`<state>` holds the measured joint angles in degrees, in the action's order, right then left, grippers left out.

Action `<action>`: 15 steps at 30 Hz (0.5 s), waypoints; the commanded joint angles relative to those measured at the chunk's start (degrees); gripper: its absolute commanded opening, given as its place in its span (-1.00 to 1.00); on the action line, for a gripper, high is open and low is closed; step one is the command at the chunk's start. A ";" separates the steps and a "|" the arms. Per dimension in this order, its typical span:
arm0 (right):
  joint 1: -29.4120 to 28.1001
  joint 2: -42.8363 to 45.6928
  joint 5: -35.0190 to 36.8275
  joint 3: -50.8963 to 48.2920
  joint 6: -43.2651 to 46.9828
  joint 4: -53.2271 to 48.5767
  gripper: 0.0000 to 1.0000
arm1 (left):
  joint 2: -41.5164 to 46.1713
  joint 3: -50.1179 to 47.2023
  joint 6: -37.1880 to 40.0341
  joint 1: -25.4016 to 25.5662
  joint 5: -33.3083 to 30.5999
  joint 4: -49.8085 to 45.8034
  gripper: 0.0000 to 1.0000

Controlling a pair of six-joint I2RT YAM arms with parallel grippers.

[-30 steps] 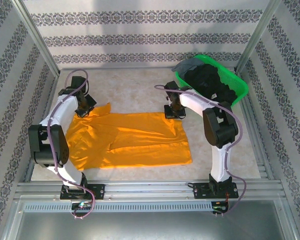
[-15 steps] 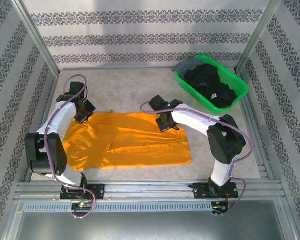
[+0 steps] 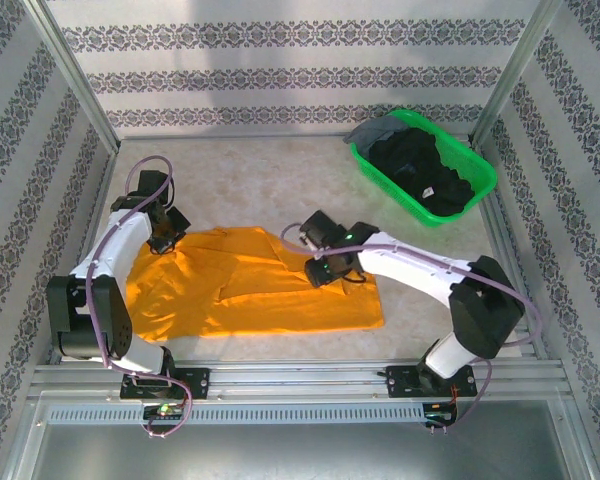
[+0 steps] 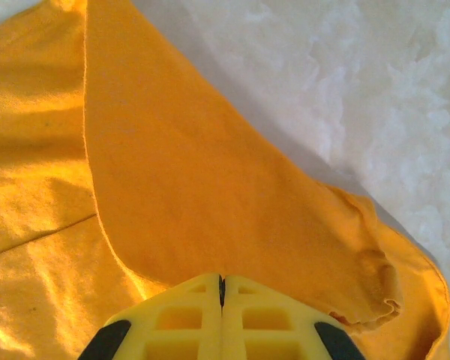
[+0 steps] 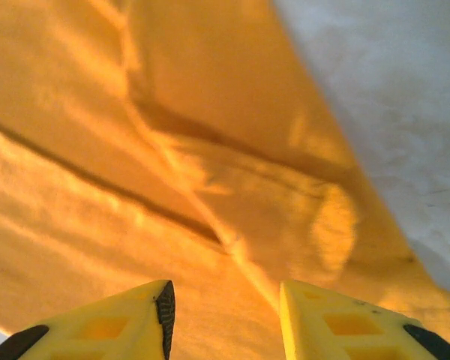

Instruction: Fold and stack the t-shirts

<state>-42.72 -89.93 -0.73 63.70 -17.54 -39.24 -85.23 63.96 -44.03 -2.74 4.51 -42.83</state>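
Note:
The bright orange-yellow t-shirt [image 3: 250, 285] lies spread across the middle of the table. My left gripper [image 3: 166, 236] sits at its far left corner, shut on a raised flap of the orange cloth [image 4: 210, 187], which comes out from between the closed fingertips [image 4: 221, 281]. My right gripper [image 3: 321, 272] hovers over the shirt's right half with its jaws open and nothing between them; wrinkled orange cloth [image 5: 210, 172] lies below. Black t-shirts [image 3: 425, 170] and a dark grey one [image 3: 375, 130] are piled in the basket.
The green plastic basket [image 3: 486, 181] stands at the far right corner of the table. Bare pale tabletop [image 3: 270, 180] lies beyond the orange shirt and to its right [image 3: 430, 250]. Patterned walls and metal posts close in the sides.
My right gripper has swept from the shirt's far right corner inward over the shirt and opened, letting the cloth go. My left gripper stayed shut on the far left corner and shifted slightly.

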 commanded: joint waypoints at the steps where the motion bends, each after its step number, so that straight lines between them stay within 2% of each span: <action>1: 8.00 1.36 -7.66 -1.20 -8.40 3.55 -0.12 | 2.02 -0.21 0.22 -0.37 -0.27 -2.00 -1.00; 4: 12.24 -2.62 -12.14 -0.67 -11.98 4.65 -0.09 | 2.40 -0.75 0.33 -0.42 -0.14 -2.00 -1.00; 8: 13.93 -8.14 -16.86 -0.10 -11.45 5.52 -0.09 | 2.91 -1.24 0.35 -0.42 -0.13 -1.99 -1.00; 15: 14.10 -10.58 -16.25 -0.11 -8.00 4.55 -0.10 | 2.94 -1.49 0.26 -0.60 0.13 -1.78 -1.00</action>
<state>-28.64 -99.59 -16.01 63.35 -26.85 -33.95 -83.59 63.20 -44.01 -2.74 4.51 -42.87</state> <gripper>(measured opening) 0.453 0.050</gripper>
